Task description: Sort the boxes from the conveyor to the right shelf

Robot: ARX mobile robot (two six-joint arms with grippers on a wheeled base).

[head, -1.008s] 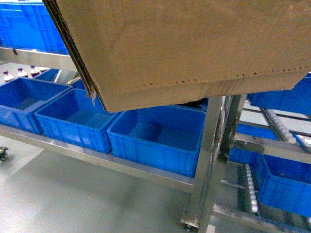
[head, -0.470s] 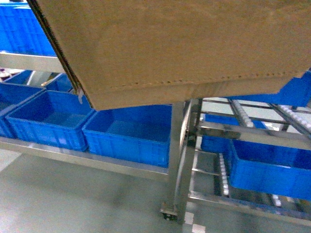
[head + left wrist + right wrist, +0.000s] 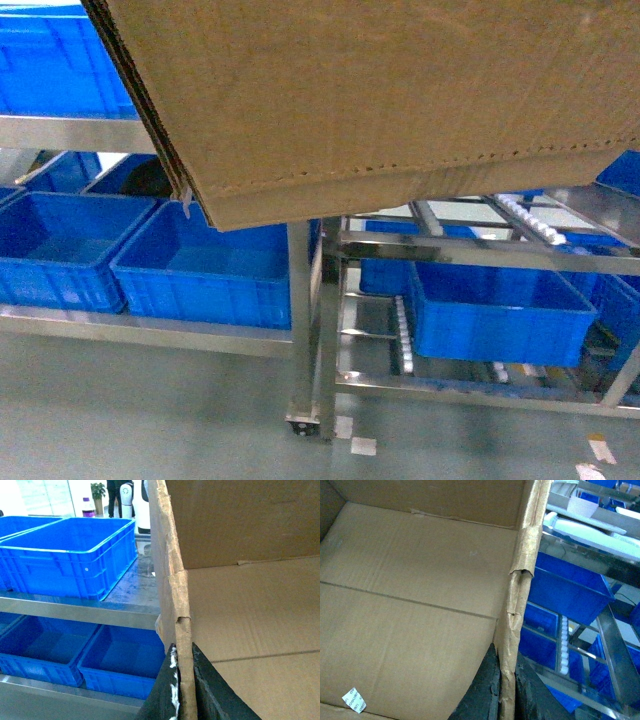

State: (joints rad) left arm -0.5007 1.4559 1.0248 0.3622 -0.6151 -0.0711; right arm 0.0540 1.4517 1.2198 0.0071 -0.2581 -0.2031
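The box (image 3: 380, 90) looked light for its bulk: open-topped, empty but for a small white packet (image 3: 351, 699), its corrugated walls worn and likely to buckle. The left gripper (image 3: 182, 690) and right gripper (image 3: 504, 692) each had jaws pinched on an opposite wall's rim, holding it aloft, near the right shelf (image 3: 480, 250).

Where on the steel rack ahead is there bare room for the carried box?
The cardboard box hangs above the rack. Its top roller rails look bare between the frame tubes, partly hidden. A blue bin crowds the tier below.
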